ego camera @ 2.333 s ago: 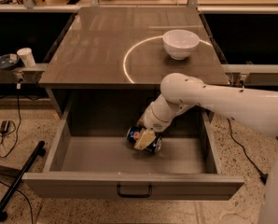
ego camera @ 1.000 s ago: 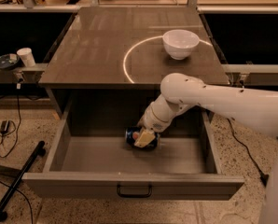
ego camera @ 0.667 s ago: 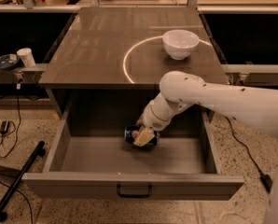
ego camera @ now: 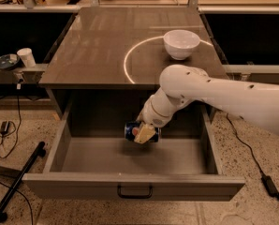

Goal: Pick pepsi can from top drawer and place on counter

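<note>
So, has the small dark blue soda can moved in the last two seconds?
Yes. The pepsi can, clamped in the gripper, has risen slightly from the grey-brown top drawer floor toward the glossy counter edge.

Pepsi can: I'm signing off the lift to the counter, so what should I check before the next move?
1. The gripper is shut on the pepsi can, inside the top drawer: ok.
2. Can off the drawer floor: ok.
3. Drawer pulled open: ok.
4. Free room on the counter left of the white bowl: ok.
5. Straight-up path past the counter's front edge: cannot tell.
</note>
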### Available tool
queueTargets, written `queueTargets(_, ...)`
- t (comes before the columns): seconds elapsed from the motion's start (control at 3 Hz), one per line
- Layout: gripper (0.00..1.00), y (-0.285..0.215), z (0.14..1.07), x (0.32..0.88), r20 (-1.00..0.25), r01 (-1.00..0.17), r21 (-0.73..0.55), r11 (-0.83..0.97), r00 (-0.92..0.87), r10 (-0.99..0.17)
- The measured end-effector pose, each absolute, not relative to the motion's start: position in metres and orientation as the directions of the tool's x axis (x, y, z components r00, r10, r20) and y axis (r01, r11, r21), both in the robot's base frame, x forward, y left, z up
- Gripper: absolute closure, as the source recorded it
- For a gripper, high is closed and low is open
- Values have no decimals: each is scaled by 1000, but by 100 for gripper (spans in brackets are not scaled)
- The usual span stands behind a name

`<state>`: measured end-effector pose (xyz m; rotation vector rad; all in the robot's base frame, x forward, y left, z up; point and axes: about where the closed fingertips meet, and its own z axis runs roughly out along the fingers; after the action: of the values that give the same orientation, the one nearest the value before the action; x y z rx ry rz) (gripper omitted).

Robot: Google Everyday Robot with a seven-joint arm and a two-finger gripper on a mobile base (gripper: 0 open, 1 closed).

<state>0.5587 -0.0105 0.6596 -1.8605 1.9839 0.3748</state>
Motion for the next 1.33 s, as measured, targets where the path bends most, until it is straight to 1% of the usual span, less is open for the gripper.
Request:
queueTargets(0.33,100,-11,661,556,-455,-994,-74,82,-39,-890)
queueTargets(0.67,100,-16,677,534,-444,-989,-106,100,-42,-895)
queueTargets(1.33,100,-15,688,537,-431,-988,-121,101,-39,-902)
